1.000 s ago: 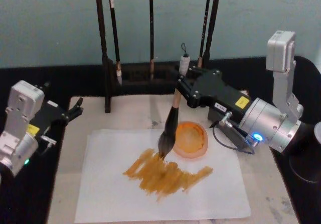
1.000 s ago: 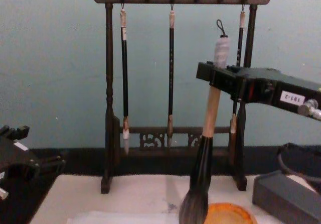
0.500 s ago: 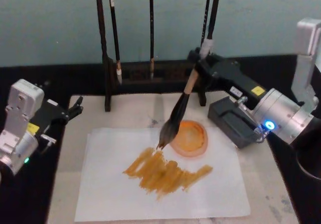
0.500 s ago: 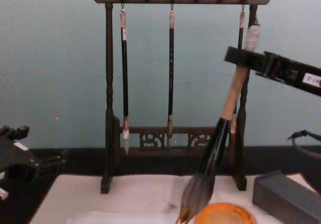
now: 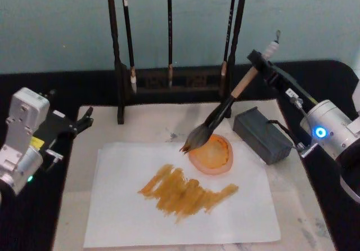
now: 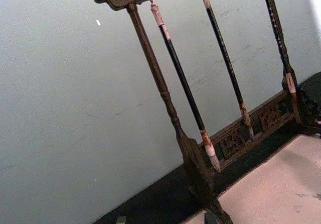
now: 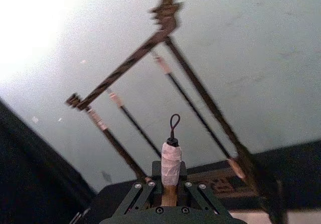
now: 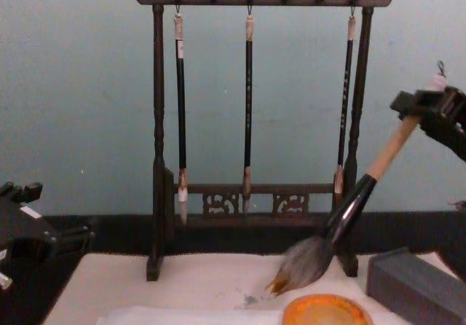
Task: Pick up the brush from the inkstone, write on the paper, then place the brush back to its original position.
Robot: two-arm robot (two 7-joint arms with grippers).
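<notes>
Now your right gripper [image 5: 257, 65], clenched on the brush [image 5: 225, 109], has tilted it off the paper [image 5: 129, 217], over the inkstone [image 5: 216, 156]; replacement next. Well left of it: left gripper [image 5: 84, 120], parked.

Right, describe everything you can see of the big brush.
The brush has bushy grey bristles tipped orange-brown, a black lower shaft, a tan wooden handle and a whitish end with a dark loop. It slants, bristles down, held near its top by the right gripper, bristles over the inkstone rim, seemingly clear of it.
</notes>
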